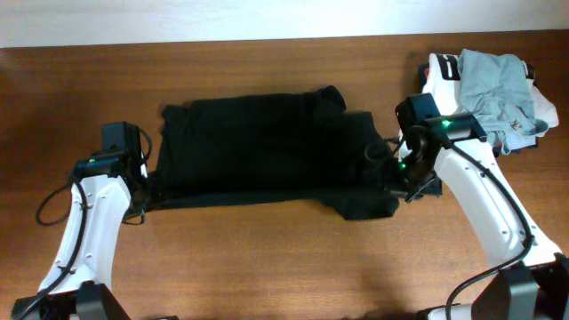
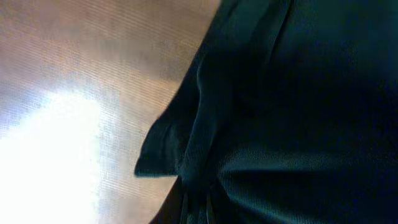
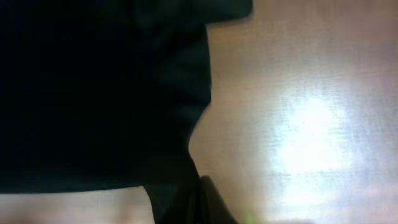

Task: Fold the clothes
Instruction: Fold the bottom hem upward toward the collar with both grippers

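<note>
The black top (image 1: 258, 147) lies spread across the middle of the wooden table (image 1: 267, 267), bunched at its right end. My left gripper (image 1: 142, 194) is at the top's front left corner. In the left wrist view the dark fingers (image 2: 196, 208) sit close together with black cloth (image 2: 298, 112) between them. My right gripper (image 1: 398, 185) is at the top's front right corner. In the right wrist view its fingers (image 3: 196, 202) are closed on an edge of the cloth (image 3: 93, 93). The front edge runs nearly straight between both grippers. The white logo is hidden.
A pile of other clothes sits at the back right corner, with a light grey-blue garment (image 1: 493, 84) on top and a white one (image 1: 544, 114) under it, close behind my right arm. Bare wood shows in front of the top.
</note>
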You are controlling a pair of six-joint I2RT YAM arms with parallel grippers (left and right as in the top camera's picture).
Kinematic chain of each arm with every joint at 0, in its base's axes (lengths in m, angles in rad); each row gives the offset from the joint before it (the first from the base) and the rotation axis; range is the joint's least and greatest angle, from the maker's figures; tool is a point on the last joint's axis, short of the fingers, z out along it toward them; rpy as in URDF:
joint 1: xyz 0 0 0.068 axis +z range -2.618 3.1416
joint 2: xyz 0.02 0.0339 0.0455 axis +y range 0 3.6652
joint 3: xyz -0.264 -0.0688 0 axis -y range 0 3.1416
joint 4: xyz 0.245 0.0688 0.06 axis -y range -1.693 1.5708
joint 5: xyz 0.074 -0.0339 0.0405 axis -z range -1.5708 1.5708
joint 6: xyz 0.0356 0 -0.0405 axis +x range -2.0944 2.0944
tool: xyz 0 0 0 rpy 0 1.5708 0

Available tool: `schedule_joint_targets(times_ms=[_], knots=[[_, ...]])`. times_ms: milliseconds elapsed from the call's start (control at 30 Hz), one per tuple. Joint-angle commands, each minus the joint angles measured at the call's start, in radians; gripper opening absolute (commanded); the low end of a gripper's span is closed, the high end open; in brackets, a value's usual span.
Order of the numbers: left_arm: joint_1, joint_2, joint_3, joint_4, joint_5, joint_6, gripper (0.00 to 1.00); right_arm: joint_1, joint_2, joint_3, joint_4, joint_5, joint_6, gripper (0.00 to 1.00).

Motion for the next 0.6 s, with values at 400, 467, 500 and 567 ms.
schedule_joint_targets(times_ms=[400,467,500,567], knots=[[0.017,-0.001,0.015,0.149,-0.074,0.016,0.00,-0.008,0.100,0.014,0.184,0.045,0.003,0.04],[0.017,-0.007,0.017,0.143,-0.071,0.016,0.00,-0.010,0.090,0.017,0.181,0.044,0.003,0.04],[0.017,-0.012,0.020,0.140,-0.062,0.016,0.00,-0.010,0.081,0.021,0.181,0.044,-0.002,0.04],[0.017,-0.027,0.033,0.138,-0.042,0.016,0.00,-0.010,0.059,0.040,0.181,0.037,-0.021,0.04]])
